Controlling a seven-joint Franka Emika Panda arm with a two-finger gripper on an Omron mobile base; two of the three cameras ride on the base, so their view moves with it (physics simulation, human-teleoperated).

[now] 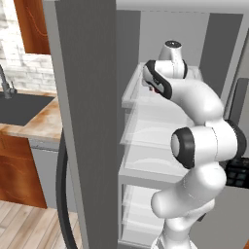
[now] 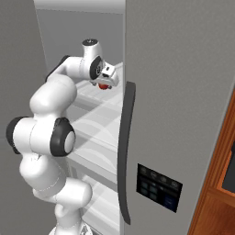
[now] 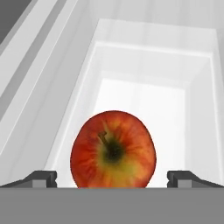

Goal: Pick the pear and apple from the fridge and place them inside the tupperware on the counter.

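A round red apple (image 3: 113, 151) with a yellow-green patch around its stem lies on a white shelf (image 3: 144, 87) inside the open fridge (image 1: 87, 121). My gripper (image 3: 113, 178) is open. Its two dark fingertips (image 3: 43, 178) stand wide on either side of the apple, apart from it. In the right base view the hand (image 2: 106, 73) reaches onto an upper shelf, with a bit of the red apple (image 2: 104, 86) showing under it. From the left, a sliver of the apple (image 1: 154, 89) peeks out beside the wrist. The pear and the tupperware are out of view.
The fridge's open door with its long dark handle (image 1: 62, 194) stands left of the arm, and the other door (image 2: 174, 92) with a dark handle and a control panel (image 2: 158, 186) on the right. A beige counter (image 1: 46, 121) with a black sink (image 1: 19, 107) lies beyond the left door.
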